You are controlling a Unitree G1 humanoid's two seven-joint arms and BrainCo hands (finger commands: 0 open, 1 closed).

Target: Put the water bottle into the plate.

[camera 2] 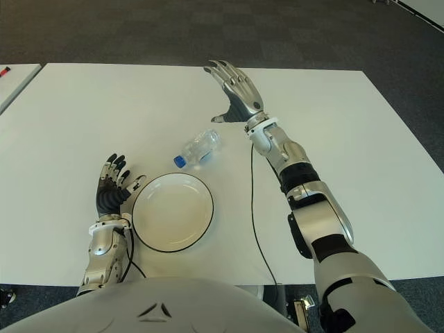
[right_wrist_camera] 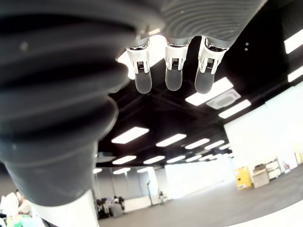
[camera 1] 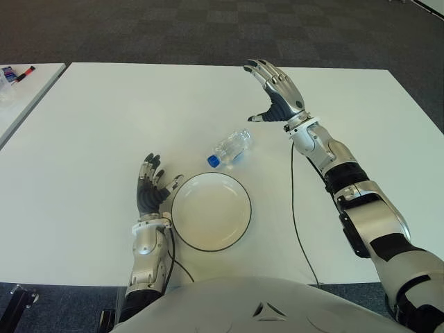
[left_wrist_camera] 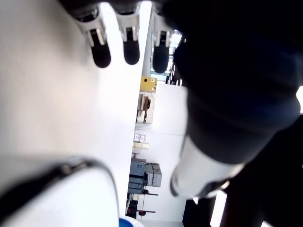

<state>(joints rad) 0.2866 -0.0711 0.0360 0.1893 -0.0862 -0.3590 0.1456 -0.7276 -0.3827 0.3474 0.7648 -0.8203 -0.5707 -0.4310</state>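
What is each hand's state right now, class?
Left hand: open, empty, beside the round white plate.
Right hand: open, empty, raised beyond the clear plastic water bottle lying on the table.

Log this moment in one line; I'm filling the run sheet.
water bottle: lying on table, beyond plate | right hand: open, raised past bottle | left hand: open, left of plate

Silver-grey forearm shells with black joint bands, a left hand [camera 1: 151, 186] and right hand [camera 1: 275, 90] of metallic finger segments with dark pads, thin black cables trailed from each wrist, a triangular mark, perhaps a logo, seen on the grey chest.
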